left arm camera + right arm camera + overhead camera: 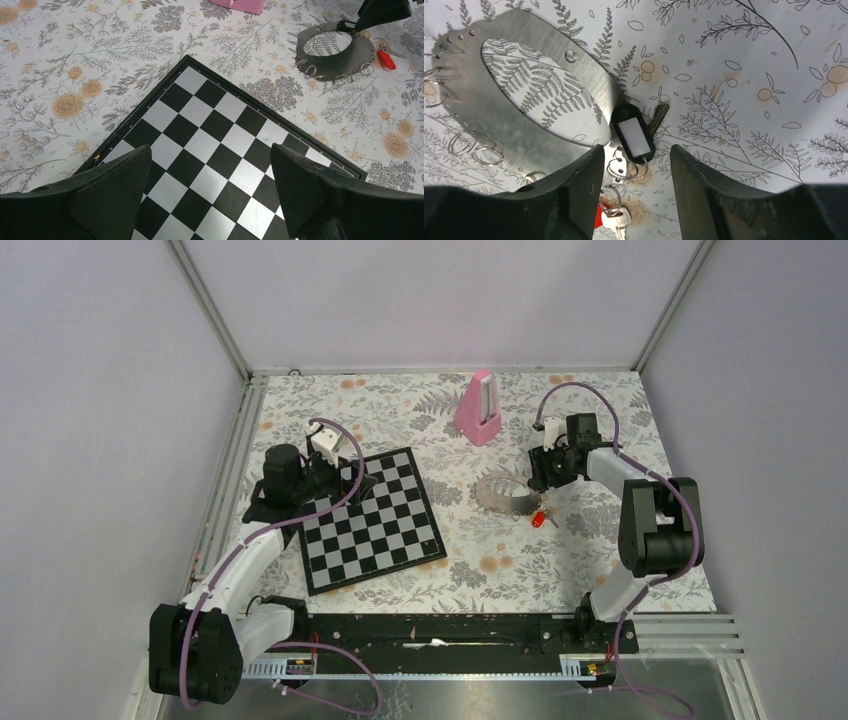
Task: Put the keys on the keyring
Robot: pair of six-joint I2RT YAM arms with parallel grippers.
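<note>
The keyring point(586, 75), a flat grey loop, lies on the tabletop point(744, 90) right of the chessboard point(215, 125). The 2 keys sit at its near-right edge: the dark key point(658, 117) beside a black tag point(634, 137), the red-headed key point(600, 216) nearer. The right claw point(636, 155) hangs over the tag, fingers moderately parted, holding nothing. Whether the small wire rings point(621, 167) link keys to loop I cannot tell. A good grasp would straddle the tag alone, clear of the loop's rim. The left claw point(210, 152), wide and empty above the board, could steady the loop.
</note>
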